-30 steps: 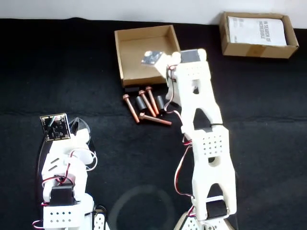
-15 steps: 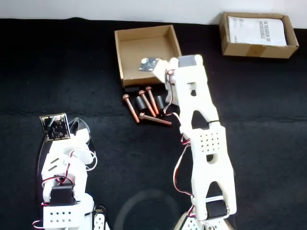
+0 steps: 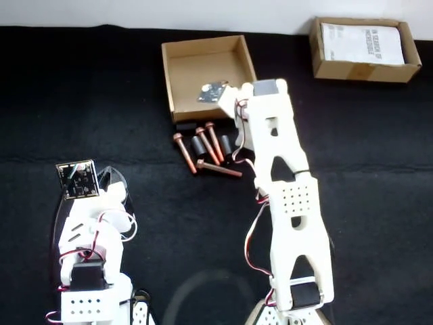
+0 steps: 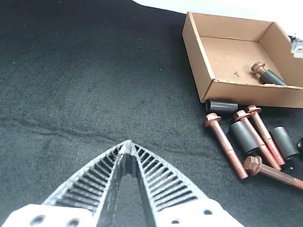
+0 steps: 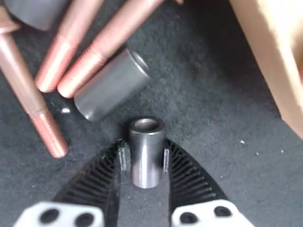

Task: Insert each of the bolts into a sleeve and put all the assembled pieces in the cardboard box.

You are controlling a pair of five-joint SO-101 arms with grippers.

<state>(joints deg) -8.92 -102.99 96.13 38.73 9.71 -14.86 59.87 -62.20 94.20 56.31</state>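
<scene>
The right gripper [image 5: 144, 145] is clamping a dark sleeve [image 5: 147, 158] lying on the black cloth [image 4: 71, 71] just outside the cardboard box [image 4: 246, 93], beside the loose copper bolts [image 4: 226, 145] and spare sleeves [image 4: 243, 137]. One assembled bolt-and-sleeve [image 4: 266, 75] is lying inside the cardboard box. The left gripper [image 4: 127, 145] is sitting clenched and empty, well away from that box.

The left arm [image 3: 88, 250] and right arm [image 3: 292, 203] are white plastic with dotted housings, black servos [image 3: 304, 296], looping red-and-white cables [image 3: 252, 247], wrist circuit boards [image 3: 76, 179], and ribbed end effector fingers [image 4: 161, 182], pale left, black right.
</scene>
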